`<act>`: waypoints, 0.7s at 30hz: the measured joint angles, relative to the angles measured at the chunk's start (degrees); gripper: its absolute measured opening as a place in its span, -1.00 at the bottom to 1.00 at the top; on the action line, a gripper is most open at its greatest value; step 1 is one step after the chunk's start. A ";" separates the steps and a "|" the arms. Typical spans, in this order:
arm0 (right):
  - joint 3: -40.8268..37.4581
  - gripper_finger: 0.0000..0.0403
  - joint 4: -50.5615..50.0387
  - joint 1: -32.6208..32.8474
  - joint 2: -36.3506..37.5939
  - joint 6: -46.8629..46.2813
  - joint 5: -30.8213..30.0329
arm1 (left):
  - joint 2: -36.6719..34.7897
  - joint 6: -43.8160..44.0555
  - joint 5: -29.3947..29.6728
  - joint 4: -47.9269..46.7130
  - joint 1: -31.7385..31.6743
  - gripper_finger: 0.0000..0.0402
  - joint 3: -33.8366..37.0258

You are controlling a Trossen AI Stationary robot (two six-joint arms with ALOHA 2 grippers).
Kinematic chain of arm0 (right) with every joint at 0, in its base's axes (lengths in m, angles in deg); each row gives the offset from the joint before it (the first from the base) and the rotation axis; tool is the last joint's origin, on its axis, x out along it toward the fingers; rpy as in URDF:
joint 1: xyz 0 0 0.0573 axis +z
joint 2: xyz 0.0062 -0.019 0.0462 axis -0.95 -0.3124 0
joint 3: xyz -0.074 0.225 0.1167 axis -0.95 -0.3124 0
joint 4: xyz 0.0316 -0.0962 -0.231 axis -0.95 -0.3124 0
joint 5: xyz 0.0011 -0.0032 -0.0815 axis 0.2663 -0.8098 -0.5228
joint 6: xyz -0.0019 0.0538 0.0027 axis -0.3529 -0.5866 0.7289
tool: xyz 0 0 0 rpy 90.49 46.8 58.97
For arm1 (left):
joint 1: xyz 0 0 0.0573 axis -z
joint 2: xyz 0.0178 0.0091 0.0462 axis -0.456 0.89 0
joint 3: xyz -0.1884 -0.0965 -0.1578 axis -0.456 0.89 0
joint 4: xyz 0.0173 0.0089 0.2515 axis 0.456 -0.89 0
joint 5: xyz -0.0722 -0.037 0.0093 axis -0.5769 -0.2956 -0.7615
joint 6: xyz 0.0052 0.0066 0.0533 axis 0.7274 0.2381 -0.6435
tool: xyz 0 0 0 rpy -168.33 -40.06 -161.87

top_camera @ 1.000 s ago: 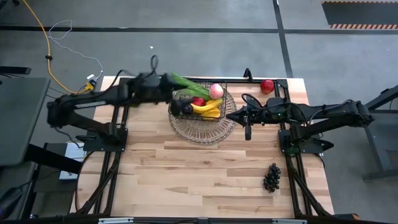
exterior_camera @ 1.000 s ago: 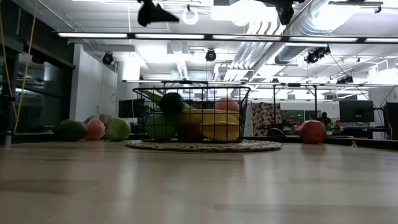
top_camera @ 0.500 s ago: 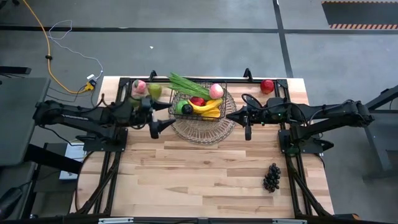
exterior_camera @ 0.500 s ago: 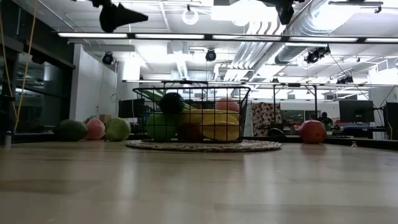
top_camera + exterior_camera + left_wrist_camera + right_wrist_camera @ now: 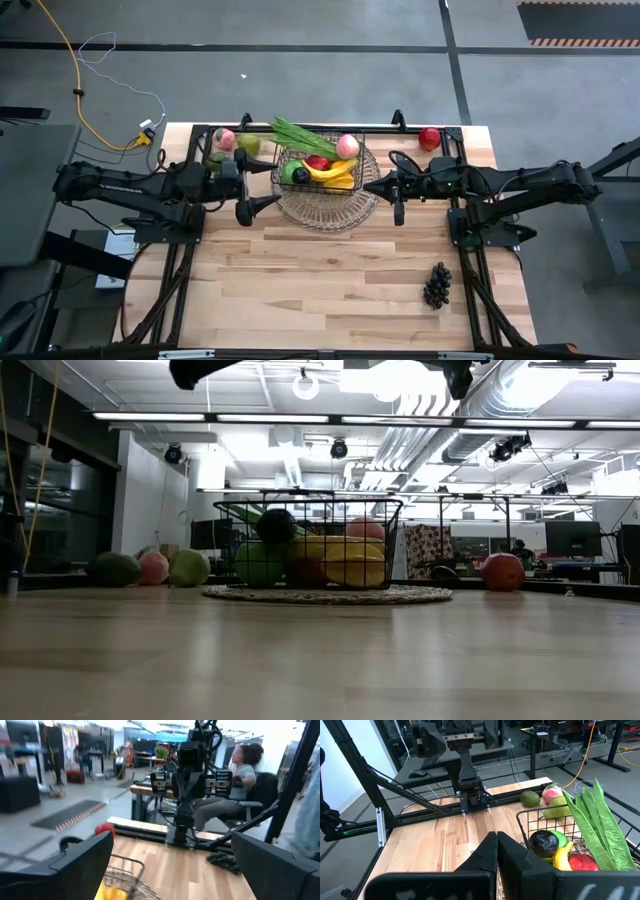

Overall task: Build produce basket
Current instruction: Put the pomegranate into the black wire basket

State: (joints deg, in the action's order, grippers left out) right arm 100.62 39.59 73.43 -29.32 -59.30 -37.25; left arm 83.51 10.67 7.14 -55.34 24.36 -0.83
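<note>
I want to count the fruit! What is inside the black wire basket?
In the basket: a banana, red apple, pink peach, dark plum, green fruit and leafy greens. Anything underneath is hidden.

Basket (image 5: pixel 318 165) on its round wire tray (image 5: pixel 325 208) blocks the space between my grippers. Fruit cluster (image 5: pixel 232 143) and red apple (image 5: pixel 429 138) occupy the far corners. Grapes (image 5: pixel 436 285) obstruct my near right. The remaining near tabletop (image 5: pixel 300 290) is passable.
</note>
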 joint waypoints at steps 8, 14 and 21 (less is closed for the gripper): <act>0.00 -1.00 0.00 -0.02 0.00 0.00 0.00 | 0.02 -5.01 0.15 0.26 -0.02 0.95 0.00; 0.00 -1.00 0.00 0.00 0.00 0.00 0.00 | 0.02 -5.02 -0.26 0.27 -0.02 0.95 0.00; 0.00 -1.00 0.00 0.00 0.00 0.02 -0.02 | 0.02 -5.04 -0.06 0.29 -0.02 0.95 0.01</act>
State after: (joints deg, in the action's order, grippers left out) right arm 100.62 39.59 73.43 -29.32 -59.28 -37.27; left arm 83.53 5.62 7.09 -55.05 24.34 -0.82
